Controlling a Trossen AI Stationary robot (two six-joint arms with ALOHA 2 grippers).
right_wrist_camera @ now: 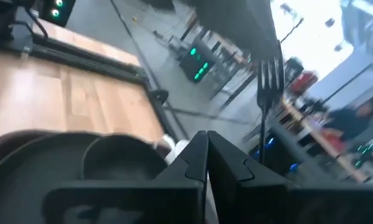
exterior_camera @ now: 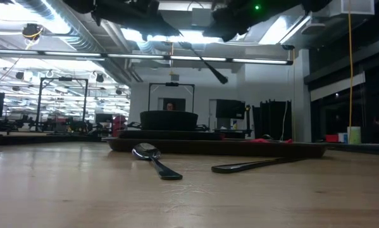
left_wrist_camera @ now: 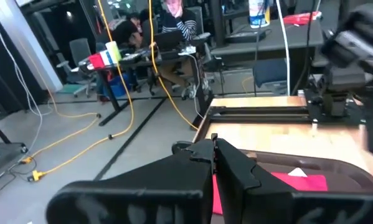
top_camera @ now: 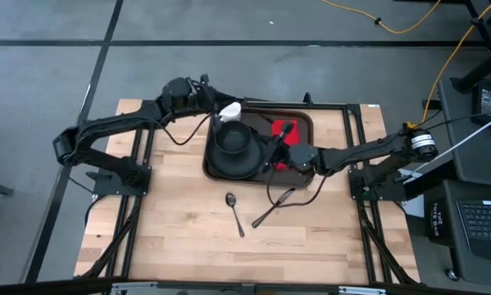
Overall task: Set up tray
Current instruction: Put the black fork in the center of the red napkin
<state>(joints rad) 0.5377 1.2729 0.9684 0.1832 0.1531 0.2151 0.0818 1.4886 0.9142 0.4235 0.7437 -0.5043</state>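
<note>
Bare tabletop beyond spoon and knife.

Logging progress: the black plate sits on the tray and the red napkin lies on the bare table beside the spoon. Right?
No. The high view shows the red napkin lying on the tray too, beside the black plate.

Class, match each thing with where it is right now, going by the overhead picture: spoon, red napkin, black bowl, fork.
Things:
1 spoon
2 red napkin
3 black bowl
4 fork

Places:
a on the round black plate
b held up by the right gripper
c flat on the tray, beside the plate
d on the wooden table, outside the tray

Pairs: 1-d, 2-c, 3-a, 4-b
</note>
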